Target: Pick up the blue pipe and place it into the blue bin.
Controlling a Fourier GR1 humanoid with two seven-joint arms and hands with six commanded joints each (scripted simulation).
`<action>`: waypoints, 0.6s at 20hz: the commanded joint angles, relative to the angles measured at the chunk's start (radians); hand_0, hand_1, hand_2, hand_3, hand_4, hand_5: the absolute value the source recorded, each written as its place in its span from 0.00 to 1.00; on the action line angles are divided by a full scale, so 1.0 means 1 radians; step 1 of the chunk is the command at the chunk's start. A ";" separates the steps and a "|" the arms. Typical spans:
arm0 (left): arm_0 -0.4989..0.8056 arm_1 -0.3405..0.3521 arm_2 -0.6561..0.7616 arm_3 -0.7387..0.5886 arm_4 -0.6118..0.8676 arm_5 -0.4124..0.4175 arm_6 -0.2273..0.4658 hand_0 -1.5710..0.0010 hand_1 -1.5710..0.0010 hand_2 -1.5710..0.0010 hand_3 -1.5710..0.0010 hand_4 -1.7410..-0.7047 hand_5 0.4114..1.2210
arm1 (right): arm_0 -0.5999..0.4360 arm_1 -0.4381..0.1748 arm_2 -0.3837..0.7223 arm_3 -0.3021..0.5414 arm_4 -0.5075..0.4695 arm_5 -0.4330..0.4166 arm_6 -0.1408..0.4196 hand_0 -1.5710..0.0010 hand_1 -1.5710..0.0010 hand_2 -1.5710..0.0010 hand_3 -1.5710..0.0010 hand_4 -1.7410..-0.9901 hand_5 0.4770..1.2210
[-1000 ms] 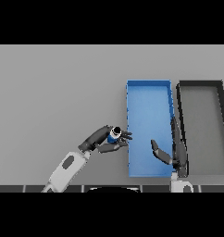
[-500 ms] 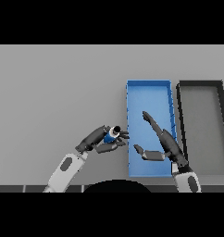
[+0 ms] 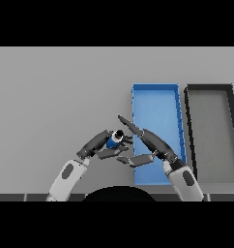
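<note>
Item one, blue pipe (image 3: 112, 141): a short cylindrical piece, smooth blue body with a dark end cap and pale rim facing right; you will find it held above the grey table (image 3: 56, 92), just left of the blue bin (image 3: 155, 104) and not yet over it. Left hand (image 3: 100, 144): dark fingers curled round the pipe, pinching it from above and below. Right hand (image 3: 147, 145): fingers straight and spread, thumb low, holding nothing; a second ago it sat low over the bin's near right part, and it has since swung leftward across the bin until its fingertips lie close beside the pipe's capped end. Whether they touch it you cannot tell. The pipe itself has barely shifted over that time. Reading for you: this looks like the start of a hand-over from left to right, which would leave the bin side hand to carry out the drop; the placing is not yet done. Item two, blue bin: long rectangular tray, matte blue, low upright walls, flat floor, nothing inside but the right arm crossing over its near half. Item three, dark bin (image 3: 211, 126): same shape, black walls, grey floor, just right of the blue one.
</note>
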 commanded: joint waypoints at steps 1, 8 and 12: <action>0.012 0.004 -0.002 0.003 0.001 -0.013 -0.009 0.00 0.00 0.00 0.00 0.26 1.00 | -0.036 0.010 0.016 0.001 -0.005 0.007 0.005 1.00 1.00 1.00 1.00 0.71 0.05; 0.022 -0.004 0.028 0.004 0.023 -0.080 -0.026 0.00 0.00 0.00 0.00 0.28 1.00 | -0.213 0.079 0.066 0.090 -0.030 0.038 0.089 1.00 0.99 0.99 1.00 0.70 0.05; 0.034 -0.031 0.032 0.016 0.002 -0.072 0.001 0.00 0.00 0.02 0.17 0.17 1.00 | -0.269 0.097 0.059 0.137 -0.051 0.054 0.117 0.75 0.72 0.73 0.80 0.58 0.06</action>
